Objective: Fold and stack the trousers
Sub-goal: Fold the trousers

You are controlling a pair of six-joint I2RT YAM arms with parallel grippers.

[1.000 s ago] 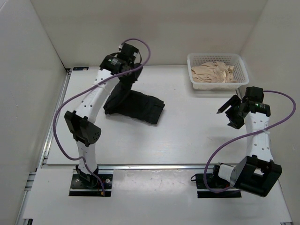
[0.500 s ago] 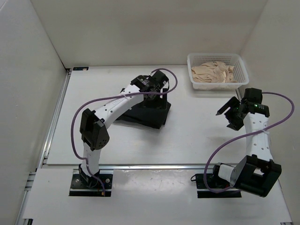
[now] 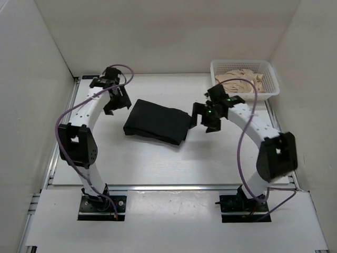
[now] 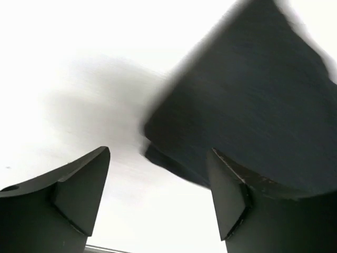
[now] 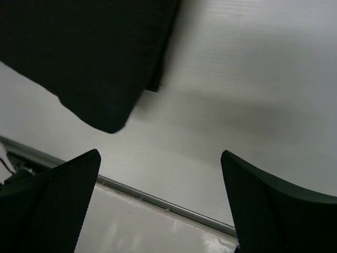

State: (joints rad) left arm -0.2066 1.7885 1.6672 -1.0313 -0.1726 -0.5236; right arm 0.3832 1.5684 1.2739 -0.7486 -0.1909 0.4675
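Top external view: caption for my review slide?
Folded black trousers lie between the open left gripper and open right gripper.

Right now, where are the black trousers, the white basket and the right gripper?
trousers [image 3: 157, 122]: top view, middle of folded cloth.
basket [image 3: 242, 61]: top view, far rim.
right gripper [image 5: 160, 154]: right wrist view, between its fingertips.

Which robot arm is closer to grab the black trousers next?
Probably the right: the right gripper is open, right beside the folded trousers. The left gripper is open too, but farther off.

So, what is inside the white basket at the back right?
The white basket holds crumpled beige cloth, piled loosely. Whatever lies beneath that cloth, including the basket's floor, is covered.
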